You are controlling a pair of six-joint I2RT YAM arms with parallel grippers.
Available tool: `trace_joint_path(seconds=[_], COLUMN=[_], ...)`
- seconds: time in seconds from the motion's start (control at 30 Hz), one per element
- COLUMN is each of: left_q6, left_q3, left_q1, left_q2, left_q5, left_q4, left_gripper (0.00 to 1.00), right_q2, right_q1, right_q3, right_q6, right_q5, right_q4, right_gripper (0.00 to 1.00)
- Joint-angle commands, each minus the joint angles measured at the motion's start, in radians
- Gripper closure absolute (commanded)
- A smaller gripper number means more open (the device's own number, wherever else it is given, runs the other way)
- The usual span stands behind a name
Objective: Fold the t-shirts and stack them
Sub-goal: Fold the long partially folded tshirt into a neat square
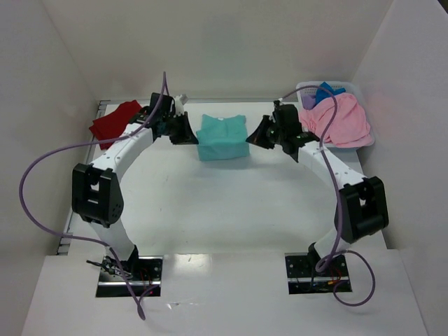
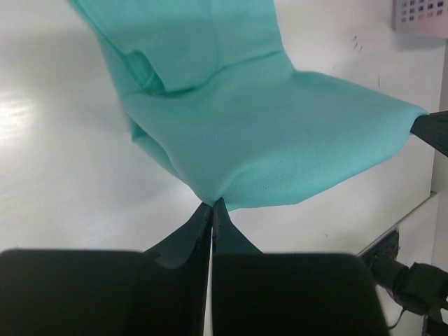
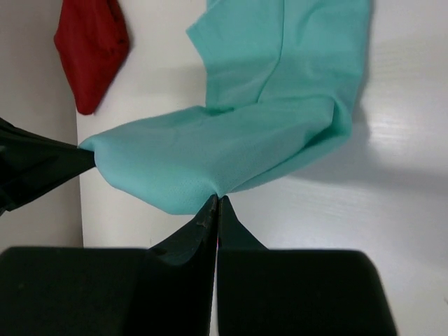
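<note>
The teal t-shirt [image 1: 221, 138] lies partly folded at the middle back of the table, its near edge lifted between both arms. My left gripper [image 1: 189, 130] is shut on the shirt's left corner; in the left wrist view the fabric [image 2: 280, 133] pinches in at the gripper [image 2: 211, 203]. At the right corner my right gripper [image 1: 260, 134] is shut on the cloth [image 3: 210, 161], which gathers at the closed tips of the gripper [image 3: 218, 199]. A dark red t-shirt [image 1: 114, 121] lies at the back left. Pink [image 1: 343, 122], blue [image 1: 327, 91] and purple [image 1: 309, 101] t-shirts fill the basket.
The white perforated basket [image 1: 351, 88] stands at the back right against the wall. White walls close in the table on three sides. Purple cables [image 1: 42, 168] loop off both arms. The dark red t-shirt [image 3: 94, 49] shows in the right wrist view's top left.
</note>
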Motion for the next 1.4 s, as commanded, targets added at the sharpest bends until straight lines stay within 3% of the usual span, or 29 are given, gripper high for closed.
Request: trace_joint_path(seconds=[0.0,0.37,0.93,0.97,1.07,1.1,1.17,1.2,1.23,1.3,1.33,1.37], left_q6=[0.039,0.057,0.075,0.085,0.085,0.085,0.097,0.106,0.106,0.120,0.131,0.131], left_q3=[0.094,0.437,0.987,1.015,1.112,1.121,1.147,1.147,1.162,1.191,1.204,1.219], left_q1=[0.016,0.055,0.096,0.096,0.105,0.105,0.105,0.105,0.105,0.105,0.105,0.105], left_q2=[0.079,0.366,0.799,0.838,0.903,0.912,0.923,0.923,0.934,0.934,0.934,0.934], left_q5=[0.033,0.079,0.091,0.074,0.062,0.041,0.031,0.021,-0.001,-0.028,-0.048,-0.061], left_q4=[-0.005,0.004,-0.120,-0.120,-0.143,-0.143,-0.143,-0.152,-0.152,-0.162,-0.162,-0.172], left_gripper=[1.00,1.00,1.00,0.93,0.87,0.62,0.53,0.45,0.22,0.09,0.03,0.00], right_q2=[0.082,0.356,0.819,0.833,0.880,0.891,0.906,0.917,0.926,0.926,0.926,0.926], right_q1=[-0.019,-0.070,-0.108,-0.108,-0.108,-0.108,-0.108,-0.108,-0.108,-0.108,-0.118,-0.118], right_q3=[0.117,0.419,0.890,0.919,0.971,0.982,0.993,1.004,1.004,1.022,1.022,1.042], right_q6=[-0.034,-0.065,-0.083,-0.095,-0.118,-0.119,-0.128,-0.140,-0.140,-0.151,-0.161,-0.171], right_q5=[0.025,0.014,-0.014,-0.014,-0.014,-0.014,-0.005,0.009,0.009,0.032,0.032,0.044], right_q4=[0.064,0.083,0.021,0.021,0.009,0.000,0.000,0.000,0.000,-0.009,-0.009,-0.023], right_gripper=[1.00,1.00,1.00,1.00,1.00,0.96,0.77,0.59,0.50,0.39,0.25,0.19])
